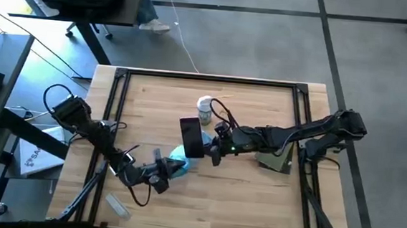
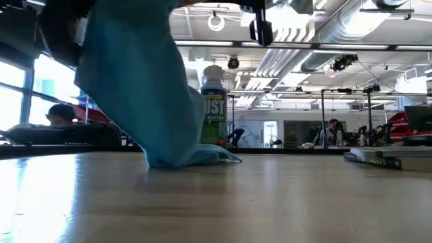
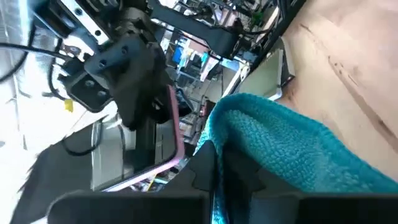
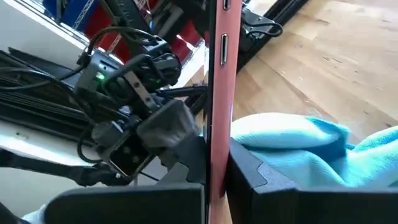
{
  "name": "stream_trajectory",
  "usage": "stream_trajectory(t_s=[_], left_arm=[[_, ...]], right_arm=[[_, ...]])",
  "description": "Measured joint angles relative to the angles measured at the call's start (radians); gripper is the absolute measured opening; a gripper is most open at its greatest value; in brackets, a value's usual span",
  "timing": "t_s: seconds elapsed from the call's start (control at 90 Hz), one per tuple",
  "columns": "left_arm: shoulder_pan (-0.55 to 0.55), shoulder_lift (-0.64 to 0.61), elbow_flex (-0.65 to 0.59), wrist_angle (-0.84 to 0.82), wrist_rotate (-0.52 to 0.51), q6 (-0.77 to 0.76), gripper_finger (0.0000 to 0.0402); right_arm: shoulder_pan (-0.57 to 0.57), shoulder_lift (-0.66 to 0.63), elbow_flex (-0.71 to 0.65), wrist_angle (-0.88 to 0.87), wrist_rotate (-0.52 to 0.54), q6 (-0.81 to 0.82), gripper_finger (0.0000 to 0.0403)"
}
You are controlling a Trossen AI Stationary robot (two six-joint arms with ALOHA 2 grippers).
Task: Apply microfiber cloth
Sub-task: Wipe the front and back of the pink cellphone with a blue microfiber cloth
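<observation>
Both arms matte black, six-joint, blocky housings at the joints. Loose black cables loop along the links, a big loop near the left arm's base. Green status LED lit near the left wrist. Left claw (image 1: 164, 177) and right claw (image 1: 211, 152): two flat dark fingers on a black bar.

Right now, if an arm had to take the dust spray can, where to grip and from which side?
Grip the dust spray can on its straight cylindrical body, below the white cap. It stands upright, so come in level. The right gripper holding the phone and the microfiber cloth in the left gripper crowd its near side; the far side looks clearer.
</observation>
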Motion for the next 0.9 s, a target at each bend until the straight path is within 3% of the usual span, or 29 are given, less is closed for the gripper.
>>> stream_trajectory(t_s=[0.167,0.456,0.689,0.9], left_arm=[[0.004,-0.054,0.001,0.001,-0.1,0.141,0.0],[0.149,-0.1,0.001,0.001,-0.02,0.433,0.0],[0.22,-0.101,0.003,-0.028,0.244,0.364,0.0],[0.2,-0.1,0.003,-0.071,0.27,0.293,0.0]], right_arm=[[0.0,0.0,0.0,-0.007,0.006,-0.001,0.0001],[-0.002,0.001,-0.002,-0.031,0.03,0.0,0.0001],[0.0,0.002,-0.004,-0.047,0.04,0.0,0.0001],[-0.001,0.002,-0.004,-0.03,0.05,0.0,0.0001]])
